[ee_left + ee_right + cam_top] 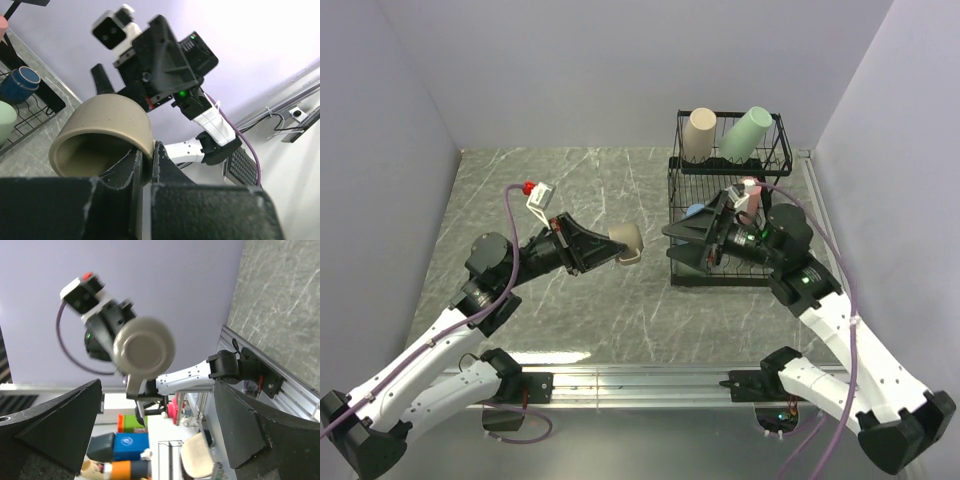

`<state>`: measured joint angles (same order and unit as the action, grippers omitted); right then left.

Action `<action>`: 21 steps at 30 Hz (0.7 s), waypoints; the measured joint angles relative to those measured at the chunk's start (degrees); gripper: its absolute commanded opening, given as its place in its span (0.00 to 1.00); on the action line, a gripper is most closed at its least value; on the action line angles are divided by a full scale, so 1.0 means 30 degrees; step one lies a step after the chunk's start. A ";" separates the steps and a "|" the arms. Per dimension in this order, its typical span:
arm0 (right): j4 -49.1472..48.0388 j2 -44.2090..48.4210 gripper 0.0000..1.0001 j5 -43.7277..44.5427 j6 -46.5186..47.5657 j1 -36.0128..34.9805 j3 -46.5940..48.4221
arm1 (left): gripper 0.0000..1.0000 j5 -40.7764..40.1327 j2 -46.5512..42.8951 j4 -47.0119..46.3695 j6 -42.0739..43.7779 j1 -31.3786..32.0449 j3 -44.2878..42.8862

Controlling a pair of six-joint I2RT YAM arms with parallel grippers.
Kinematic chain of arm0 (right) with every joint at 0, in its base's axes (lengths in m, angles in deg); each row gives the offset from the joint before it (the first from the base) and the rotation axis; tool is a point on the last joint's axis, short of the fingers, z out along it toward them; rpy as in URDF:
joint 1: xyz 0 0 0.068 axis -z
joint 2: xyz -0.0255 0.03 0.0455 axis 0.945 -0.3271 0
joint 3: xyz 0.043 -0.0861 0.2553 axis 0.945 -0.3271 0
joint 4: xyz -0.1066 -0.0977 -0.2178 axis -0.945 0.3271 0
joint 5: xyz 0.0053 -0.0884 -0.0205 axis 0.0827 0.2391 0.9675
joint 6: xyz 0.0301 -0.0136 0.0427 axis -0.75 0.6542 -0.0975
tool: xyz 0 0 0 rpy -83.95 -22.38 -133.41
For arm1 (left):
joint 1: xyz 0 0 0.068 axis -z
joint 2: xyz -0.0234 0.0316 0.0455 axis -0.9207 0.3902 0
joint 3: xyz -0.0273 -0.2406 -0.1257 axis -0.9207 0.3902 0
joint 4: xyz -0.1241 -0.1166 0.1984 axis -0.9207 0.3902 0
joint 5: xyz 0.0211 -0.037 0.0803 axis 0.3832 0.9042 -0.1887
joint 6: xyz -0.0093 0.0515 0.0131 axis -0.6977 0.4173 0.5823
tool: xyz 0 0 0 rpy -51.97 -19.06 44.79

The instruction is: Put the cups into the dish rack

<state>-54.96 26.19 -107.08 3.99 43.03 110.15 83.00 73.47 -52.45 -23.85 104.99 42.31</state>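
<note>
My left gripper (613,250) is shut on the rim of an olive-tan mug (627,244), held sideways above the table with its base toward the right arm. In the left wrist view the fingers pinch the mug's wall (107,127), one inside and one outside. My right gripper (672,245) stands open just right of the mug, in front of the black wire dish rack (779,150). In the right wrist view the mug's base (145,350) sits above the wide gap between its fingers (55,425). A beige tumbler (699,134) and a pale green tumbler (745,133) stand on the upper tier.
A blue cup (696,212) and a pink cup (750,190) sit in the rack's lower tier, partly hidden by my right arm. The left wrist view shows a navy mug (20,84) there too. Walls close the table at left, back and right.
</note>
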 measured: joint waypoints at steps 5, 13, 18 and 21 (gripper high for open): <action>-0.0503 -0.1909 1.00 0.0576 -0.0670 -0.0991 0.0532 | 0.01 0.0131 -0.0066 0.0342 0.0452 0.0211 -0.0160; -0.2310 -0.3432 1.00 0.0969 -0.1880 -0.2404 0.0707 | 0.01 0.0044 -0.0321 0.1173 0.1086 0.0306 -0.0160; -0.3330 -0.4109 1.00 0.0947 -0.2579 -0.3067 0.0911 | 0.01 0.0044 -0.0357 0.1173 0.1093 0.0313 -0.0160; -0.3730 -0.4750 0.97 0.0954 -0.2820 -0.3461 0.1421 | 0.01 0.0044 -0.0357 0.1166 0.1100 0.0321 -0.0160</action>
<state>-66.15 11.94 -104.21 -4.47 32.65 114.41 83.13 72.40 -48.95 -20.55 105.95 41.83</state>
